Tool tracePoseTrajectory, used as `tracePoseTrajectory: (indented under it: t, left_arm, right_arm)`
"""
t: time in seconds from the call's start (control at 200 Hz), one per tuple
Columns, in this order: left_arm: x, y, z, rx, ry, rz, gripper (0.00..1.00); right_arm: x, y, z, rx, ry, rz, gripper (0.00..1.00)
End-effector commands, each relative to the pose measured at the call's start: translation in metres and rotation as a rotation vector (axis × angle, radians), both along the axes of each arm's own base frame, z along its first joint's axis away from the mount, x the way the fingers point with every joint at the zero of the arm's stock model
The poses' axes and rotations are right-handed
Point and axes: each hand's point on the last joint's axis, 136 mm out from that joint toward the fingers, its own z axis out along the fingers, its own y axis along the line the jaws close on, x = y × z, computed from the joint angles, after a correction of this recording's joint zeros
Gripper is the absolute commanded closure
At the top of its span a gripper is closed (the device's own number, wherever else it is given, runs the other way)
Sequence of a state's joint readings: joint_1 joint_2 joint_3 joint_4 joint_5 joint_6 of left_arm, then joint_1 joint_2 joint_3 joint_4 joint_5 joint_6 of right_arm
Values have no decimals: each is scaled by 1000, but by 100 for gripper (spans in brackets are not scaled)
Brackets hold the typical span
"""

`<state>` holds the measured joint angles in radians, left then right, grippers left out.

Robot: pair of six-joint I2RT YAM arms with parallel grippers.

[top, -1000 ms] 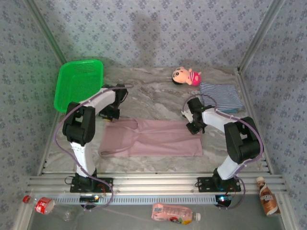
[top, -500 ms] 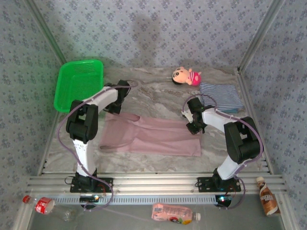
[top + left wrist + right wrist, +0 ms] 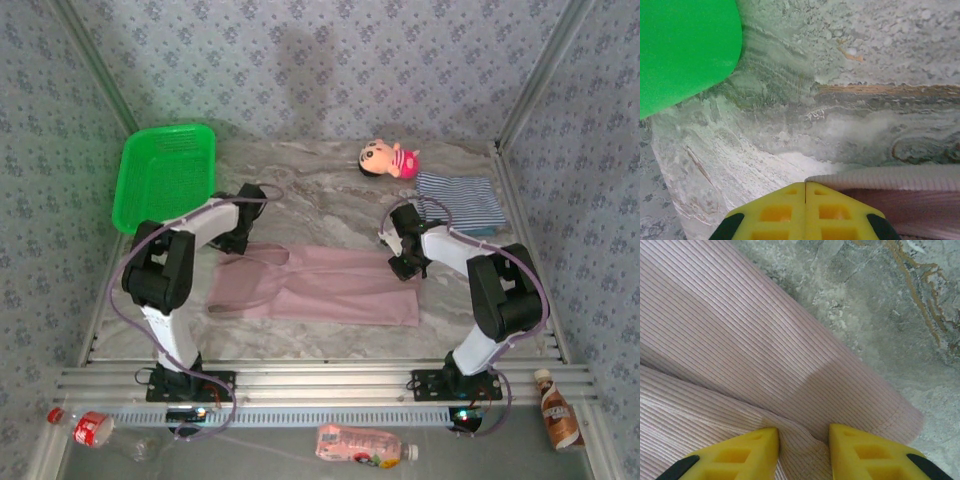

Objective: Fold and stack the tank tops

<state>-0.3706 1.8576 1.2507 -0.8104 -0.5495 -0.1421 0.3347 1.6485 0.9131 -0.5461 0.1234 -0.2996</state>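
In the middle of the table [image 3: 320, 200], spread flat between the two arms: the mauve-pink tank top [image 3: 330, 285], straps toward the left arm, hem toward the right. At the far strap corner, left gripper [image 3: 806, 186] pressed fully together, ribbed pink edge touching its tips; cloth caught there or not, cannot tell. At the far hem corner, right gripper [image 3: 804, 437] partly closed on a raised pucker of the same fabric. Probably stationed so as to take both far corners at once and carry that long edge over toward the near one for a lengthwise fold. Off to the far right, clear of the work: folded striped tank top [image 3: 460, 200] lying on a sliver of teal cloth [image 3: 480, 232], likely the stack begun. Doll [image 3: 388, 158] and green basket [image 3: 165, 175] well apart along the far side, out of the fold's path.
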Motion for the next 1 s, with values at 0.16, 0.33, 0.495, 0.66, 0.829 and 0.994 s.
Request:
tracePoseTrajectory:
  t: [0.16, 0.33, 0.495, 0.66, 0.829, 0.994]
  left_arm:
    - [10, -25, 36, -63, -112, -70, 100]
    - [-13, -20, 17, -54, -55, -66, 100]
    - [-21, -8, -3, -15, -37, -73, 100]
    - [-26, -6, -16, -12, -4, -85, 100]
    - [-29, 7, -30, 41, 30, -84, 98]
    - [-23, 15, -27, 94, 23, -73, 91]
  right_arm:
    - [-41, -27, -28, -121, 167, -31, 65]
    - [-39, -31, -26, -125, 165, -49, 65]
    - [-41, -37, -27, -140, 166, -59, 65]
    - [-40, -40, -25, -146, 161, -65, 65]
    - [-38, -43, -23, -155, 155, -72, 65]
    - [-40, -43, -21, -154, 156, -74, 64]
